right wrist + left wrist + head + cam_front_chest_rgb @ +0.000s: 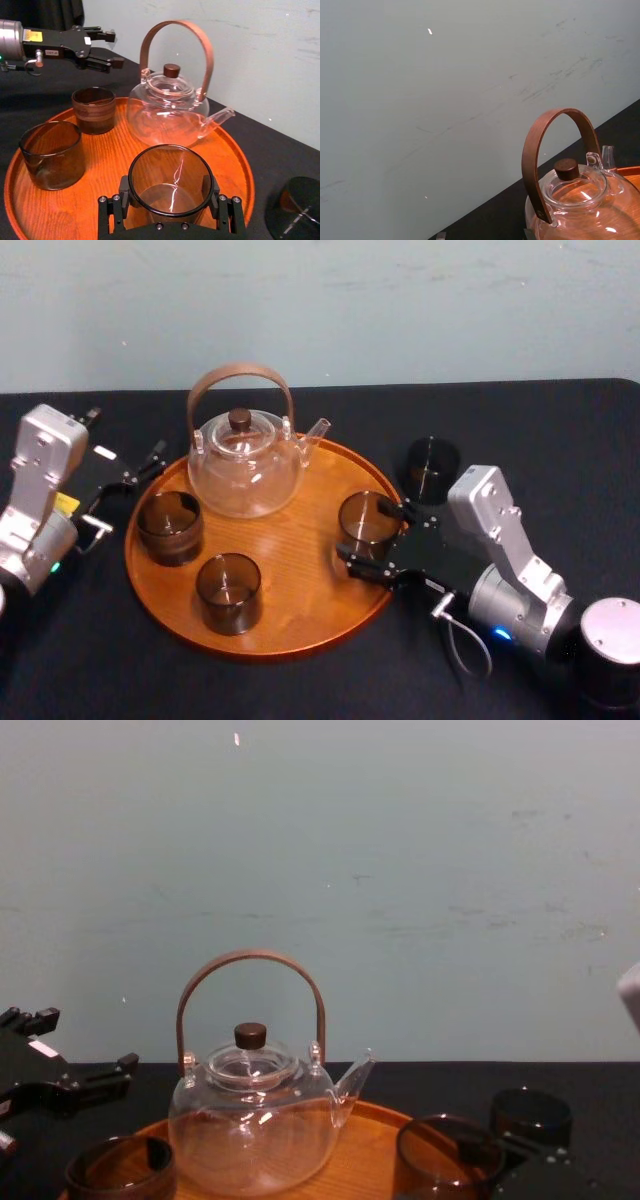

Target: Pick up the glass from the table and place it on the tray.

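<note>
The right arm (520,570) enters from the lower right and reaches forward and toward the centre, with the silver wrist housing angled upward; the right gripper (362,532) lies low and nearly level; its two black fingers (123,186) are closed against opposite sides of the glass (170,165). The left arm (35,495) stands at the left edge with the forearm raised and the wrist turned inward; the left gripper (150,462) points forward and toward the centre, fingers spread apart, holding nothing.
</note>
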